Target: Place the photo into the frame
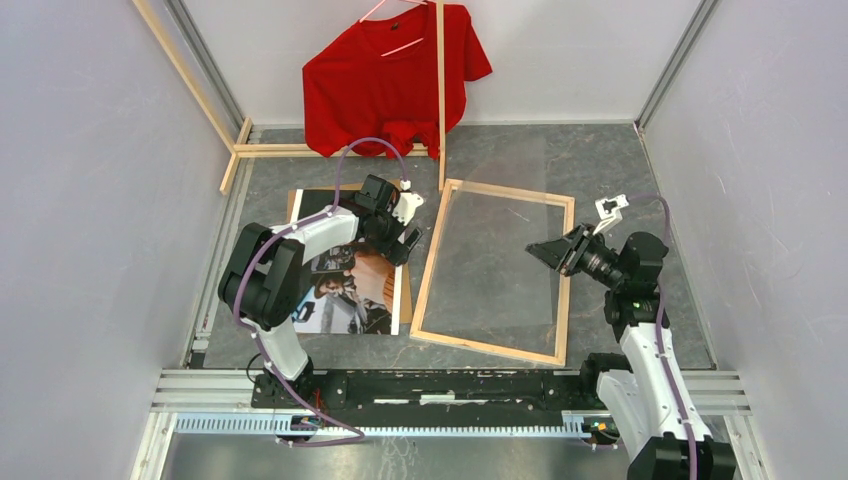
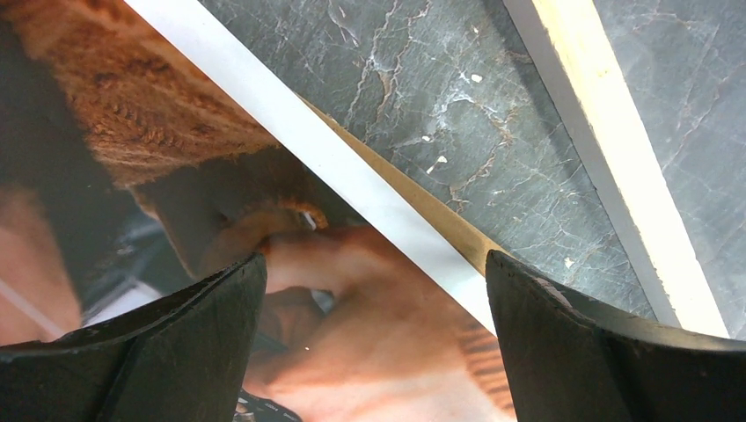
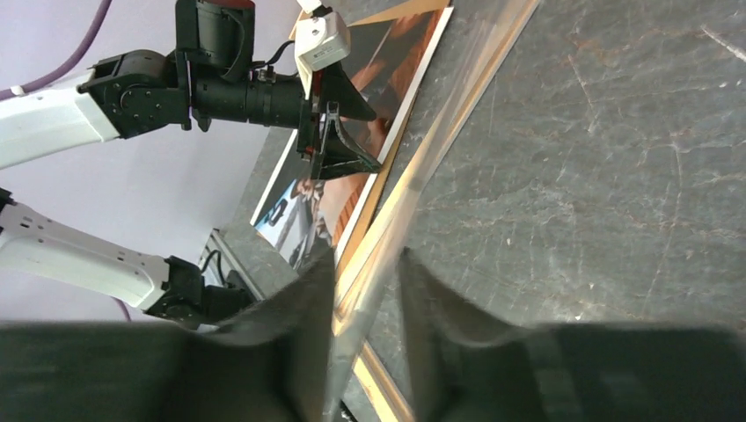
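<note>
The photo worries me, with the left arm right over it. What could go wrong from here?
1. The left gripper hovers wide open across the edge of the photo, where a brown cardboard sheet lies directly beneath. A pinch might take both, or crease the print.
2. A clear pane sits tilted between the parted fingers of the right gripper, over the frame. It may slide or drop askew.

photo [image 1: 345, 290]: dark, orange, tan | frame [image 1: 431, 260]: pale wood | shirt [image 1: 385, 85]: red
</note>
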`<state>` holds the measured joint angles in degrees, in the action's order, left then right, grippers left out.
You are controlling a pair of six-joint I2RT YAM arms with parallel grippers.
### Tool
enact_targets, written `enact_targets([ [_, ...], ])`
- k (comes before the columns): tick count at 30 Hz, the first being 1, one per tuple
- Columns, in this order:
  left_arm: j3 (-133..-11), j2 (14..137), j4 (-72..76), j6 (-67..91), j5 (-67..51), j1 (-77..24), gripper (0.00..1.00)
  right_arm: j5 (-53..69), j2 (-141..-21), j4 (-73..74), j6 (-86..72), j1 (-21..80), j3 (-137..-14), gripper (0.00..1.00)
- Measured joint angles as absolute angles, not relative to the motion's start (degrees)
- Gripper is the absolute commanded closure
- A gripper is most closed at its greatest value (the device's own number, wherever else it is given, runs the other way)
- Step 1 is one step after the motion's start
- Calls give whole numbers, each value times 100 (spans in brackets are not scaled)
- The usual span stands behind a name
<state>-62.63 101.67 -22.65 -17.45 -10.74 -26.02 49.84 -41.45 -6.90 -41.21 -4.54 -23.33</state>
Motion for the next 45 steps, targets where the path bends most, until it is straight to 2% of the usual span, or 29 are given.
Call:
enact_targets([
  [2,-6263,10167,-2265,-1745,-1074,-2606,0,4987,-4171,-526,-4014,-449,-2357,46],
  [4,-6263,10167,-2265,-1745,-1079,-2613,0,4965,-4305,-314,-3883,-447,-2464,42],
  [17,-6254,10173,-2265,-1745,-1109,-2628,0,4731,-5502,701,-2904,-469,-3437,40],
  [23,-6248,10175,-2263,-1745,-1109,-2650,0,4510,-5616,1210,-2508,-620,-3721,53],
  [30,-6248,10175,-2263,-1745,-1109,-2683,0,4348,-5343,1304,-2421,-644,-3747,74],
  [32,-6248,10175,-2263,-1745,-1109,-2707,0,4362,-5221,1302,-2432,-644,-3747,84],
  [36,-6248,10178,-2263,-1745,-1109,-2749,0,4368,-5089,1310,-2456,-644,-3747,96],
  [38,-6246,10178,-2263,-1745,-1109,-2751,0,4366,-5068,1334,-2456,-644,-3747,100],
  [45,-6243,10178,-2263,-1745,-1107,-2766,0,4405,-5000,1341,-2646,-646,-3771,100],
])
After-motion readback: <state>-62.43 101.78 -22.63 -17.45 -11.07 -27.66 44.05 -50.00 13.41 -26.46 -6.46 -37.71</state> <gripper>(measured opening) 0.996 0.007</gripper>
